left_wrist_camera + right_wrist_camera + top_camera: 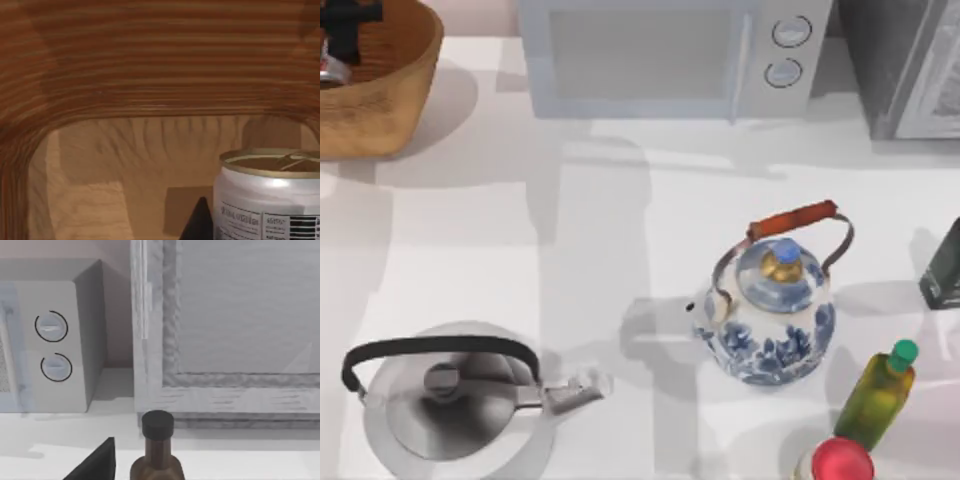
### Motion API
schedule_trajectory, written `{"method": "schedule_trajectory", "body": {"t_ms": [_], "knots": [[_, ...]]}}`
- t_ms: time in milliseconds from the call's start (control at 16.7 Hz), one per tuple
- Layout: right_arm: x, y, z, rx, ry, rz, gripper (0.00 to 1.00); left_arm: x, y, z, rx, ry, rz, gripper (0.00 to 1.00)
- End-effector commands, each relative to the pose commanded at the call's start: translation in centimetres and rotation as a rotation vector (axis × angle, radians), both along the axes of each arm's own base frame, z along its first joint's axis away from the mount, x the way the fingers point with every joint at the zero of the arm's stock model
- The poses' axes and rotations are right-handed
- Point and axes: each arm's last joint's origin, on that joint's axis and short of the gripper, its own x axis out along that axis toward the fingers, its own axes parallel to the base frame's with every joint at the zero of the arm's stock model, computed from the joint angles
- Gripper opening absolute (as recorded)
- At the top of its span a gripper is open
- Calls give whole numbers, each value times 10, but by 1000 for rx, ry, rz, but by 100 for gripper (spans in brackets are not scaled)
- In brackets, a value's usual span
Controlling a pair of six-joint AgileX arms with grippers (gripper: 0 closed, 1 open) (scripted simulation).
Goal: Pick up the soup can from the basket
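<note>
Glossy metal soup can [272, 197] inside ribbed woven wicker basket [150, 65].

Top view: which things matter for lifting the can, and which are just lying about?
Job:
- soup can
- basket
- left gripper, in the basket

Lying about:
- steel kettle
- blue-and-white kettle
- microwave
- yellow bottle
- red-lidded jar
</note>
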Motion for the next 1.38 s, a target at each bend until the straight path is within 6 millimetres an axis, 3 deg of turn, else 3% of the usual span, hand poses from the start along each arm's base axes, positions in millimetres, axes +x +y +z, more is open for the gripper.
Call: {"method": "schedule_trajectory", "body": {"t_ms": [240, 480, 660, 1020, 1380], "knots": [[0, 0, 0, 0, 0, 0, 100, -25, -8, 58, 42, -111, 6, 0], [0, 0, 0, 0, 0, 0, 100, -76, -14, 114, 63, -225, 32, 0], [0, 0, 0, 0, 0, 0, 100, -117, -20, 144, 68, -318, 53, 0], [0, 0, 0, 0, 0, 0, 100, -204, -36, 173, 67, -498, 70, 0], [0, 0, 0, 0, 0, 0, 100, -281, -52, 165, 85, -674, 54, 0]]}}
